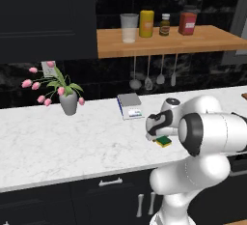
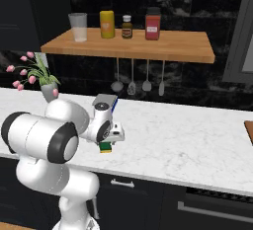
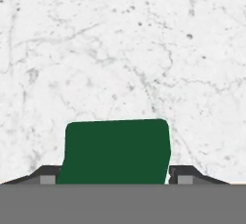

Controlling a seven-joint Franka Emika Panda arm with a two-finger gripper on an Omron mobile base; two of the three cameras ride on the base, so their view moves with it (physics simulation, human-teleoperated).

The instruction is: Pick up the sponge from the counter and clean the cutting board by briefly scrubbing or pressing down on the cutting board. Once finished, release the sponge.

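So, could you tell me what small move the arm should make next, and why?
Probably finish closing on the sponge and lift it straight up. In the hand view its green face sits between the two fingertips, and the base views show the gripper low over the counter. The cutting board lies far off at the counter's right end.

Black marble wall point(image 2: 197, 7) behind — wooden shelf point(image 2: 173, 46) on it, dark cabinet fronts point(image 1: 72, 195) below.

base views: behind arm, share counter point(image 1: 58, 142) | hand view: close, facing down
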